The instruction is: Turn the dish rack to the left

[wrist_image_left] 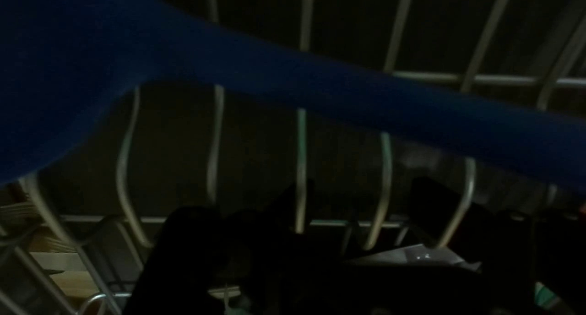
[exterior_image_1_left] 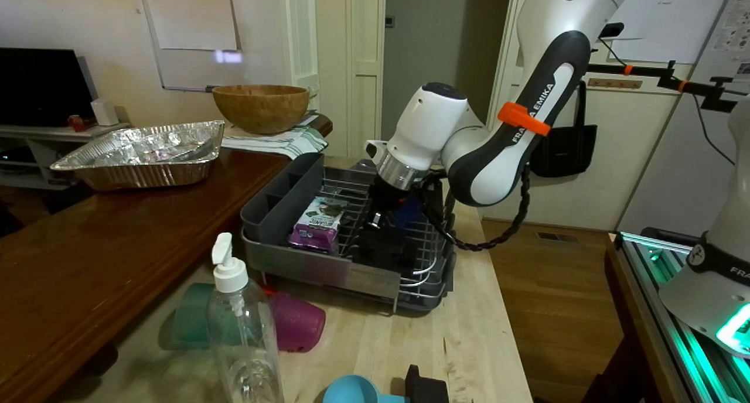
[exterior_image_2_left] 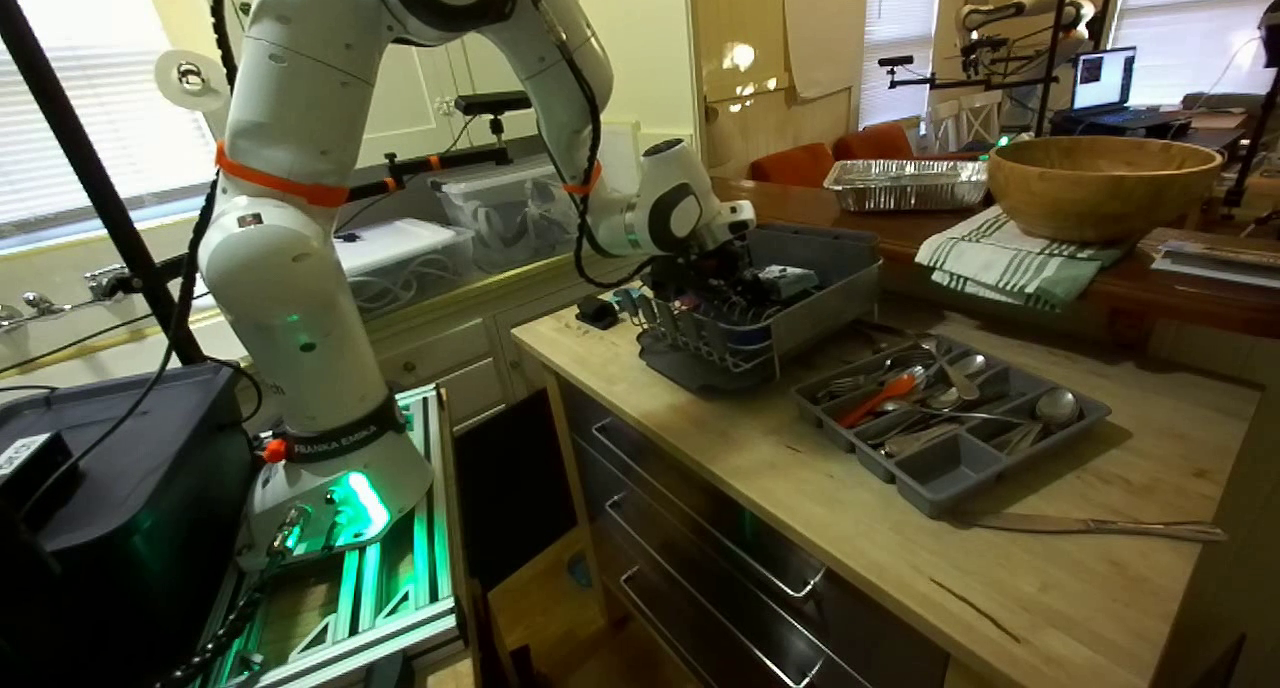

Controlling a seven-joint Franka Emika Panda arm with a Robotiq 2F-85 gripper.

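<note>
A: Got the dish rack (exterior_image_1_left: 316, 268)?
B: Yep, on the butcher-block counter (exterior_image_1_left: 469, 338), just beside the dark wood table (exterior_image_1_left: 146, 233). Note its compartmented caddy (exterior_image_1_left: 293, 204) along the table side.
A: Inside?
B: See purple-&-white packet (exterior_image_1_left: 319, 222) by the caddy, in an exterior view. Also, per wrist view, a dark blue utensil (wrist_image_left: 320, 86), wide at one end, crossing in front of wire tines (wrist_image_left: 301, 168).
A: And the gripper (exterior_image_1_left: 379, 239)?
B: Down in the rack, in both exterior views, w/ Panda arm (exterior_image_1_left: 430, 127) arched above. Touching the tines? Can't tell.
A: Jaws?
B: A bit over half open, most likely holding something. Too dark to tell what.
A: OK, around the rack?
B: Purple cup (exterior_image_1_left: 299, 324) tipped on its side, just beside. Green cup (exterior_image_1_left: 193, 315), partly behind an upright clear pump bottle (exterior_image_1_left: 249, 362). Light blue scoop (exterior_image_1_left: 354, 390), cut off at frame edge. Then, per an exterior view, grey cutlery tray (exterior_image_2_left: 950, 465) near the rack, w/ misc. flatware (exterior_image_2_left: 1057, 408), plus table knife (exterior_image_2_left: 1100, 528) on the counter next to tray. Under counter, dark drawers (exterior_image_2_left: 700, 543).
A: Farther out?
B: On the table: foil tray (exterior_image_1_left: 155, 177) & wooden bowl (exterior_image_1_left: 261, 107), latter atop green-striped towel (exterior_image_2_left: 1010, 258). In background, black handbag (exterior_image_1_left: 562, 148), hanging.
</note>
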